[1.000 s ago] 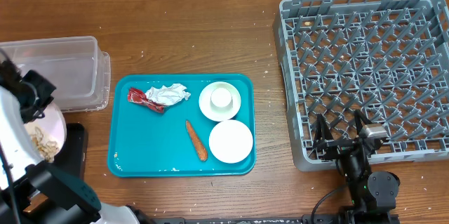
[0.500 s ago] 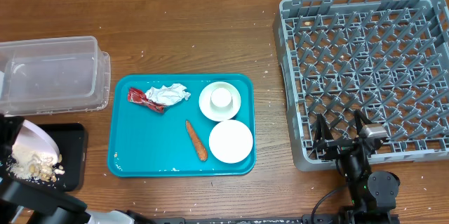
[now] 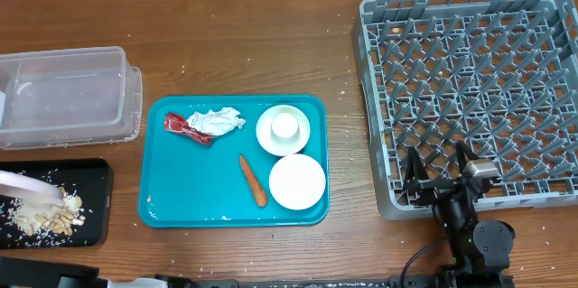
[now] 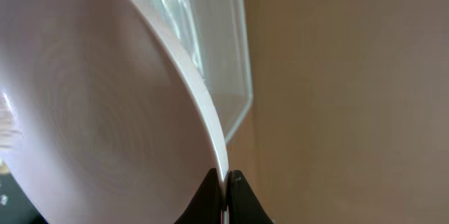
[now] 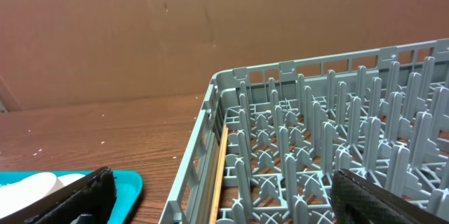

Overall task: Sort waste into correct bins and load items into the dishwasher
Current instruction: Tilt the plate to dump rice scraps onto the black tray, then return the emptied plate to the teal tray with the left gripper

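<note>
Left wrist: left end effector (image 4: 226, 180) clenched on pink plate (image 4: 105, 112) rim. Overhead: plate tilted over black tray (image 3: 97, 199), lower-left frame edge. Right end effector (image 3: 439, 167) released, at rack (image 3: 470, 80) lower edge.

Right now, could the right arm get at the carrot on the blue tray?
Probably yes. The right pincer is open and empty by a corner of the grey rack. Only the rack's left wall and the white plate lie between it and the carrot, so reaching over from above looks feasible.
</note>
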Motion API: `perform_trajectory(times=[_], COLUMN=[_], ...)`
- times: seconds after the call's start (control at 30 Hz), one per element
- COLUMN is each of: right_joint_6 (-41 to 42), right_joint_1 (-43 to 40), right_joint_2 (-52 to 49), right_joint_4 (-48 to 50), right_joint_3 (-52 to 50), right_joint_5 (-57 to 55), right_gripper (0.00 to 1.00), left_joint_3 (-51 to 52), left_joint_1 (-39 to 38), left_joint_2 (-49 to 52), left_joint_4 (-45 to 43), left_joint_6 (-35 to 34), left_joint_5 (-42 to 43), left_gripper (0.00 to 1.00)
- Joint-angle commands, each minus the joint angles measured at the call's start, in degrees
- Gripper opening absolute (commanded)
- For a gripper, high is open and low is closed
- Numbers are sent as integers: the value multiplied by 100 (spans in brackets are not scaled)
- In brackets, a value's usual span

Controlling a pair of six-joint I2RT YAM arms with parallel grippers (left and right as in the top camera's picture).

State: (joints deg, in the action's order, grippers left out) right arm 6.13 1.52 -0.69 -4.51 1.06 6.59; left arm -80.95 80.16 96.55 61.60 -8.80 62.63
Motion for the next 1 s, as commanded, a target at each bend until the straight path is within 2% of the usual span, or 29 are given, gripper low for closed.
perform_trajectory(times=[0.0,0.03,0.13,0.17,0.23,0.4,0.53,0.67,0.73,0.87,0.97], right_joint_6=[-20,-20,-20,-20,-20,-20,-20,-20,-20,-20,-20], right_joint_1=[-20,-20,-20,-20,-20,-20,-20,-20,-20,-20,-20], right_joint_2=[52,52,52,52,52,52,52,52,52,52,52], right_joint_4=[31,28,28,28,28,28,28,28,28,28,28], right_joint_3=[-59,-59,-59,-59,-59,-59,-59,-59,-59,-59,-59], right_joint_5=[-52,-52,-52,-52,-52,-52,-52,-52,-52,-52,-52], right_gripper=[100,100,100,100,100,100,100,100,100,100,100], left_joint_3=[22,22,22,22,22,13,9,9,9,11,33], left_joint_1=[59,52,44,44,44,0,-337,-1373,-1926,-3978,-5362], left_joint_2=[-22,-22,-22,-22,-24,-118,-448,-1224,-1519,-1987,-1930], left_joint_4=[50,175,-168,-96,199,791,1303,1648,1526,1598,1668], left_joint_6=[260,345,422,271,490,723,1014,981,640,-280,-643], left_joint_5=[190,341,431,481,890,769,575,-79,-522,-2874,-3858], left_gripper=[4,4,4,4,4,4,4,4,4,4,4])
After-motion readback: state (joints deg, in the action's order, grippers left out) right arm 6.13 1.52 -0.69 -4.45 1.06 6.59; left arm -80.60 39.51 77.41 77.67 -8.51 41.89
